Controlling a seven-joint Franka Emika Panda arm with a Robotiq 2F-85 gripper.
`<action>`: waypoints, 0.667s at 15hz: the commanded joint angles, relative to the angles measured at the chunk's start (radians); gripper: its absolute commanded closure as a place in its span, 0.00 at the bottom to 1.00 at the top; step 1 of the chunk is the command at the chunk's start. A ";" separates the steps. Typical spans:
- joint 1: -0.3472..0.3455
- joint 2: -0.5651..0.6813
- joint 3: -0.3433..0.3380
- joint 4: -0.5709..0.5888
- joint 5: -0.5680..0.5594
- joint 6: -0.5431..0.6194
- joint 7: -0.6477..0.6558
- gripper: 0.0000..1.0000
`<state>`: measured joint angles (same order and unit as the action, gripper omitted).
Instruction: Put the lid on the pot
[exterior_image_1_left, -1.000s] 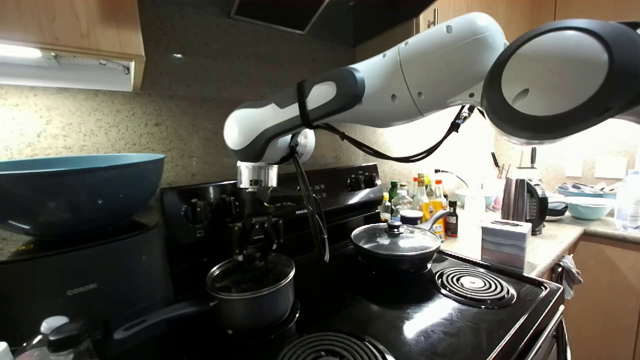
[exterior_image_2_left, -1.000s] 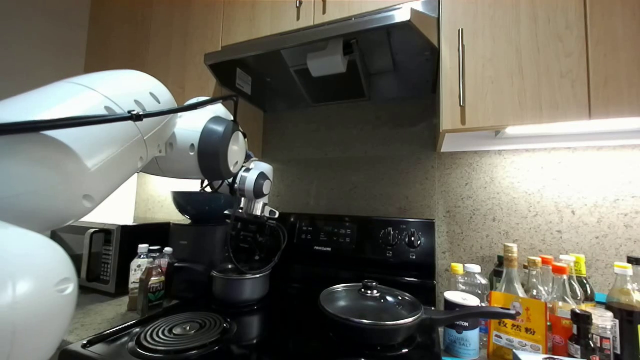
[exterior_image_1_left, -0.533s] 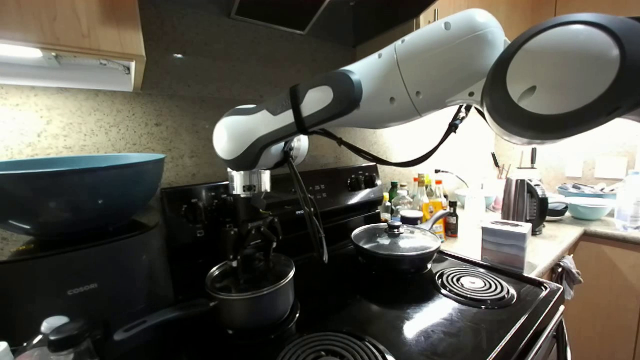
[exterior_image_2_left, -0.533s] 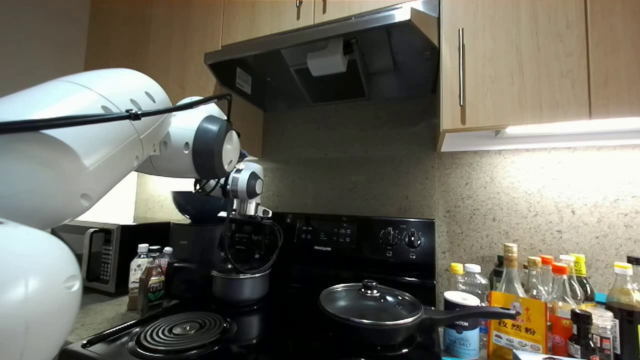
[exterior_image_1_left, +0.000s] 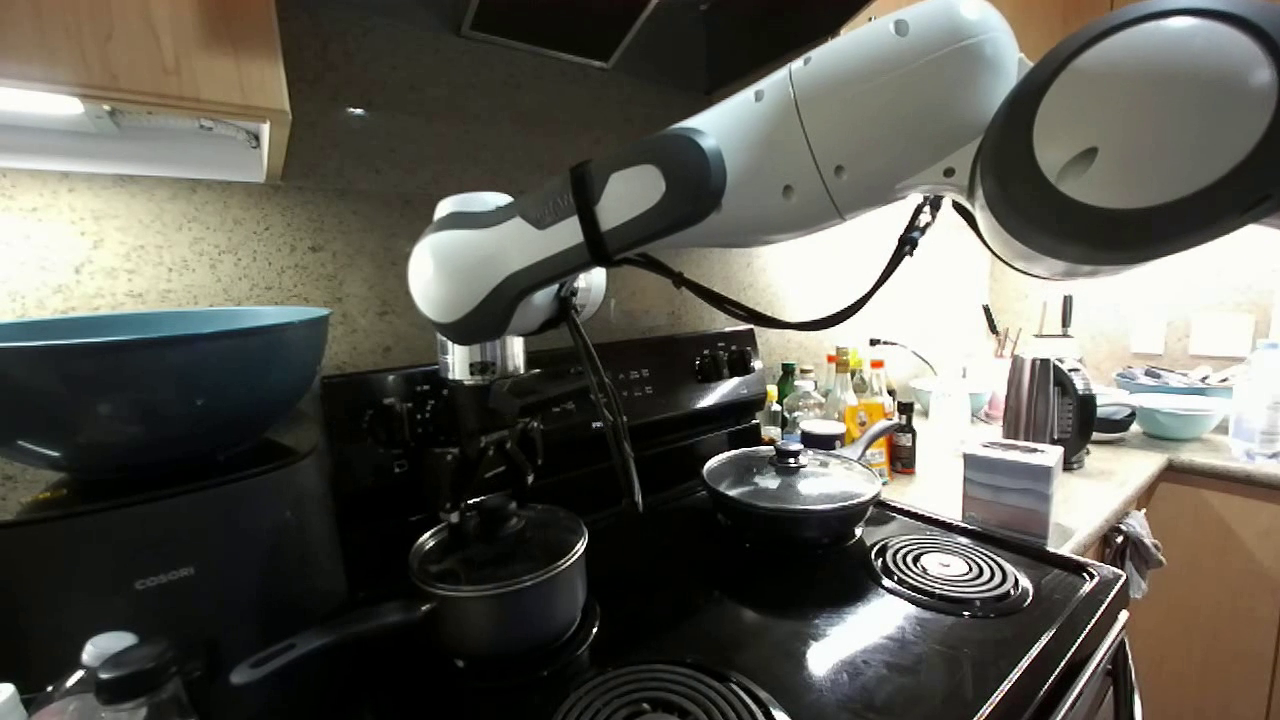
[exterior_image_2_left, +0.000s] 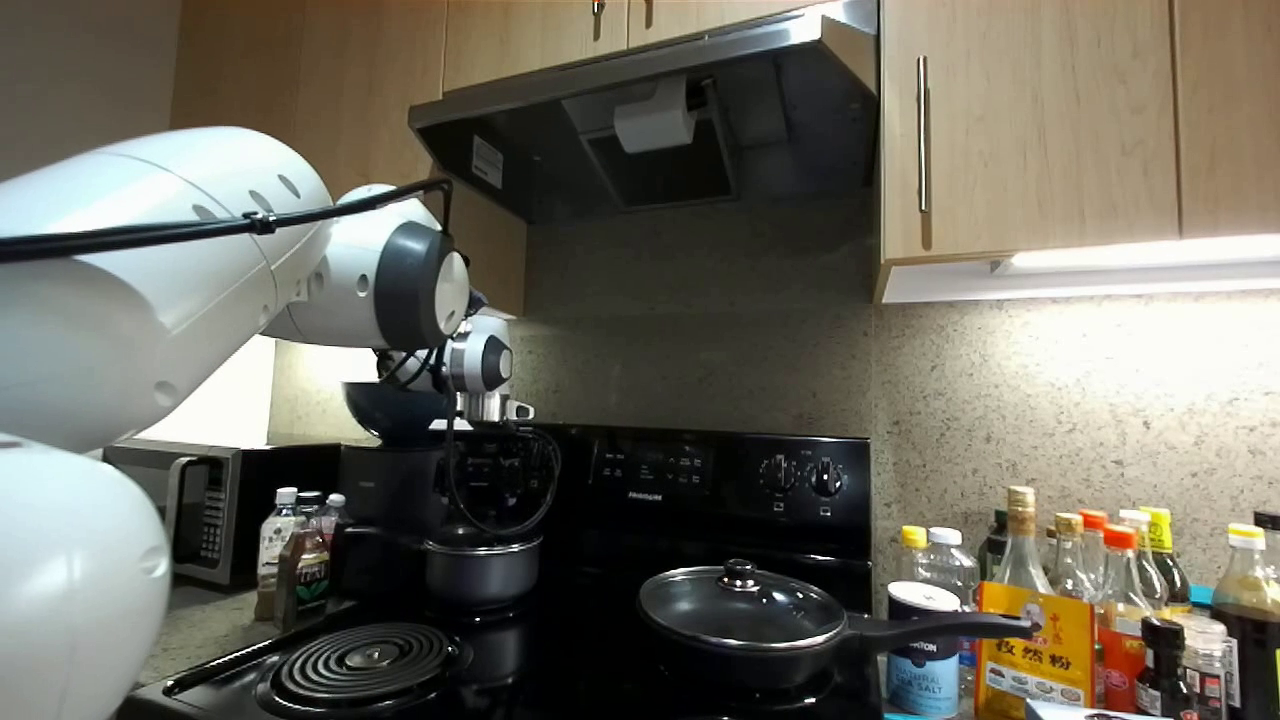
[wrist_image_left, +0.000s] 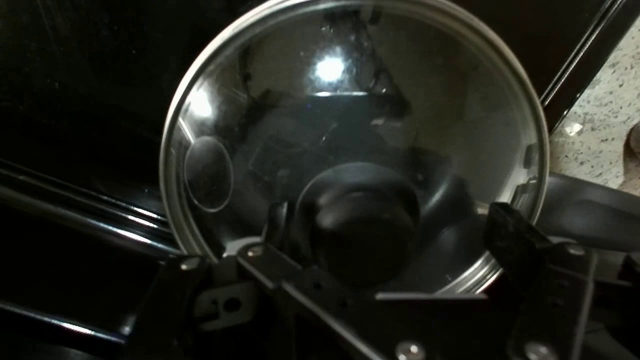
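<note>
Glossy black stovetop (exterior_image_1_left: 760, 600) is spreading beneath a dim backsplash (exterior_image_1_left: 400, 240), and in an exterior view I'm seeing the pot (exterior_image_1_left: 515, 615) sitting at its far left, handle (exterior_image_1_left: 320, 640) pointing left. The lid (exterior_image_1_left: 530, 550) is lying over the pot's mouth, knob (exterior_image_1_left: 498, 518) upward, while the arm (exterior_image_1_left: 870, 140) is hanging over from the right, its cable (exterior_image_1_left: 603, 400) dangling near the pot. In an exterior view a wider covered pan (exterior_image_2_left: 745, 650) is standing well to the right, and the cable is looping low, while darkness is hiding how squarely the lid is sitting on the pot. In the wrist view the gripper (wrist_image_left: 390, 220) is standing wide, fingers (wrist_image_left: 510, 227) parted to either side of the knob, apparently holding nothing; whether the closer one is touching it, I'm not able to tell. Placing is looking nearly done. Lifting could be bringing trouble: a finger catching the knob could be tipping the lid, or a snagged cable dragging it askew.
</note>
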<state>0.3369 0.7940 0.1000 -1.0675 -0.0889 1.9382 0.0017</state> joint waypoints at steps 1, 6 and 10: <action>0.017 -0.082 -0.020 -0.116 -0.054 0.106 0.004 0.00; 0.031 -0.154 -0.034 -0.219 -0.100 0.256 0.020 0.00; 0.044 -0.219 -0.047 -0.308 -0.124 0.356 0.049 0.00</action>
<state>0.3661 0.6667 0.0721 -1.2446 -0.1788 2.2163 0.0071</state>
